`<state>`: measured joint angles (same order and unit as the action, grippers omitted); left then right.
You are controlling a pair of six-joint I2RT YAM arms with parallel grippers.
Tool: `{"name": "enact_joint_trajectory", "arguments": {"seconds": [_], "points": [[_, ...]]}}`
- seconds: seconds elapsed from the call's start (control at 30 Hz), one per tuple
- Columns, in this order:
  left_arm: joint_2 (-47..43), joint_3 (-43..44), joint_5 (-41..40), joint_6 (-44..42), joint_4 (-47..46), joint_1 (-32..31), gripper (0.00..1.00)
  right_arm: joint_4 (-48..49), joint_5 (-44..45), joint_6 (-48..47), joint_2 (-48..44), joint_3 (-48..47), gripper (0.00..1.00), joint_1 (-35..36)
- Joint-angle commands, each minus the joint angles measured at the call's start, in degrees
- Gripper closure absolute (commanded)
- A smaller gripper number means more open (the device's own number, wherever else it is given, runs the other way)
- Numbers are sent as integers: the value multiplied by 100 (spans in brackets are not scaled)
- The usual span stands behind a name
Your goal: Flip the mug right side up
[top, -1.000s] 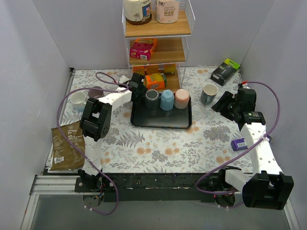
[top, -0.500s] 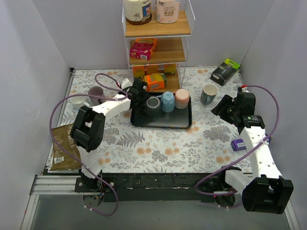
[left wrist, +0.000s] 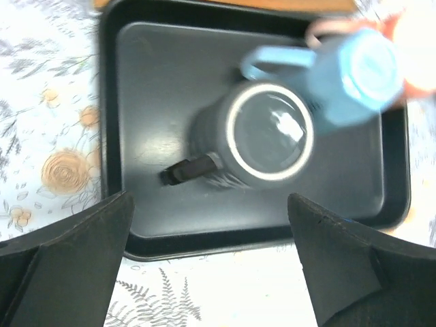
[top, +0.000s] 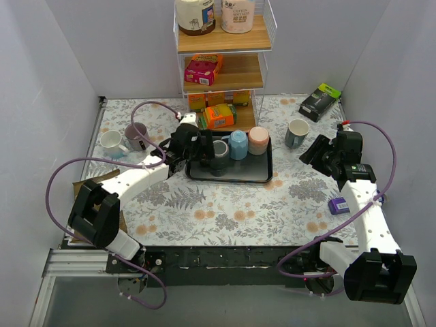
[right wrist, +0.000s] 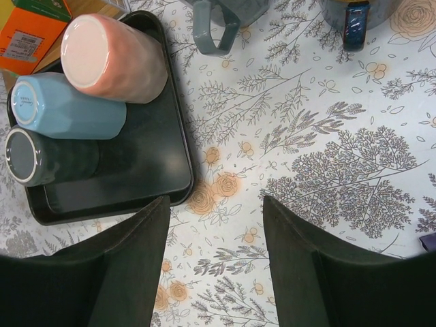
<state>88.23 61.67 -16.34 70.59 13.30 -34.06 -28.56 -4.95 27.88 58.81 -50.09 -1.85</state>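
A black tray (top: 231, 174) holds three mugs standing bottom up: dark grey (top: 219, 151), light blue (top: 237, 144) and pink (top: 258, 139). My left gripper (top: 204, 153) is open and empty, hovering at the tray's left side beside the dark grey mug. In the left wrist view the dark grey mug (left wrist: 262, 136) shows its base ring with its handle (left wrist: 191, 169) pointing left; the gripper (left wrist: 211, 266) frames the tray's edge (left wrist: 225, 240). My right gripper (top: 313, 151) is open and empty above the table right of the tray. In the right wrist view (right wrist: 214, 266) it is over the floral cloth.
An upright grey-blue mug (top: 297, 133) stands right of the tray. A purple mug (top: 135, 135) and a white mug (top: 111, 142) stand at the left. A shelf rack (top: 221, 61) with boxes is behind the tray. A brown bag (top: 85, 204) and a purple block (top: 339, 204) lie near the sides.
My left arm has swung out and pulled back toward the near side. Its gripper has moved from behind the tray's back left corner to the tray's left side. The right arm barely moved.
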Motion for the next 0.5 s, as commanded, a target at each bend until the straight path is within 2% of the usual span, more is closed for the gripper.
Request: {"name": "enact_joint_trajectory", "arguments": {"seconds": [0.0, 0.17, 0.4, 0.47], "points": [[-367, -296, 1798, -2267, -355, -4, 6, 201, -138, -37, -10, -37, 36, 35], [-52, 116, 2432, -2786, 119, 207, 16, 122, -120, -54, 34, -80, 36, 53], [432, 495, 2452, -3367, 656, 269, 32, 52, -76, -81, 157, -195, 36, 114], [493, 495, 2416, -3472, 656, 286, 34, 52, -68, -90, 184, -238, 37, 123]]}}
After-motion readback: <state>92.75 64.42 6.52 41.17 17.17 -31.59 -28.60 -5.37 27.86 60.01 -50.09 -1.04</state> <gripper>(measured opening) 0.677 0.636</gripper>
